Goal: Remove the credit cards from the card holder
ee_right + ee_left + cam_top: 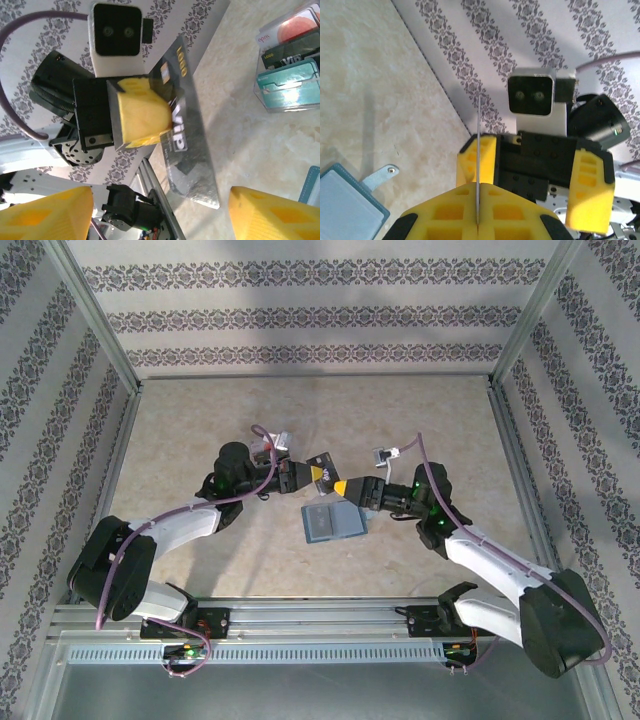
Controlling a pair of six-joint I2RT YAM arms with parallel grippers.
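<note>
One thin black credit card (187,150), stiff, light and probably slick, sat clamped across its faces in the left end effector (150,120); the right end effector (344,487) gaped wide, holding nothing

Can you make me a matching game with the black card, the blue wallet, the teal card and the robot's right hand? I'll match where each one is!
Things:
1. black plastic VIP card
2. blue-grey soft bifold card holder
3. teal plastic card
4. right gripper

Places:
A. lying on the table
B. open, gripping nothing
C. pinched in the shut left gripper
D. in the clear plastic stand

Pairs: 1-C, 2-A, 3-D, 4-B
</note>
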